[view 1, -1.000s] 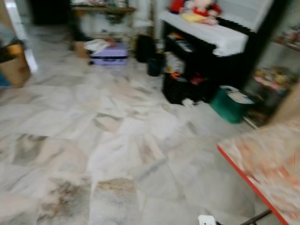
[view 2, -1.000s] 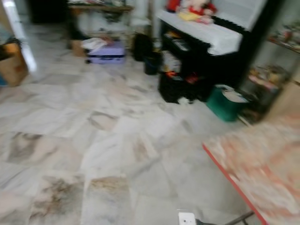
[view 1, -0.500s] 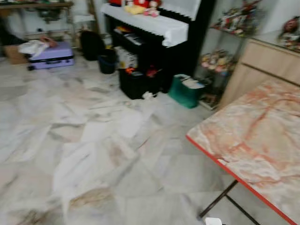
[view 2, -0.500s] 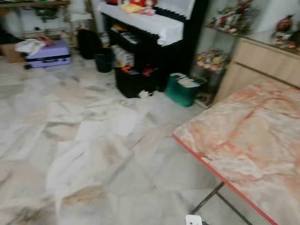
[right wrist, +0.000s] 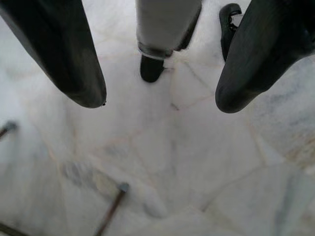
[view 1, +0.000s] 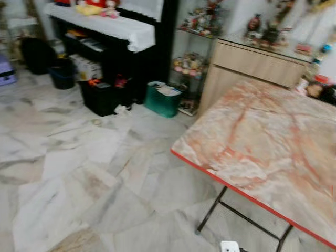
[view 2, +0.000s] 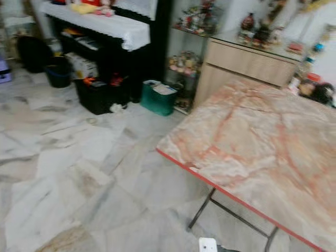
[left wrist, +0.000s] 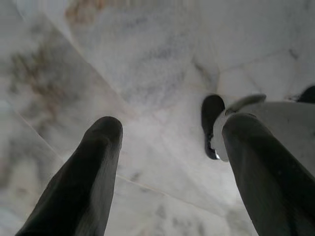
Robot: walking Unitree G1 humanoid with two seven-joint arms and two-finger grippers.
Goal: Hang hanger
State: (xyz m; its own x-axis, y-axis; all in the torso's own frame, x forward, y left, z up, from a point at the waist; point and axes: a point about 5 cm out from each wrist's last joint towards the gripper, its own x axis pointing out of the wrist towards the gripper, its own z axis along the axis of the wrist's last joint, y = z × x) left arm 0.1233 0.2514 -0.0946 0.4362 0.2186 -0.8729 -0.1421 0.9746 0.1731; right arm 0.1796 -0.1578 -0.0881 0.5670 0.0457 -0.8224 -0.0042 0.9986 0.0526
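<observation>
A folding table (view 1: 273,142) with a pink marbled top and red edge is seen from the head at about four o'clock, on a pale marble floor (view 1: 68,168). A black piano (view 1: 113,39) under a white cloth stands at eleven o'clock, a green bin (view 1: 163,100) beside it, a wooden cabinet (view 1: 252,65) at one o'clock. By the wrist cameras, the left gripper (left wrist: 170,132) and right gripper (right wrist: 160,101) are shown over bare floor, jaws spread wide, nothing held. No hanger can be made out
</observation>
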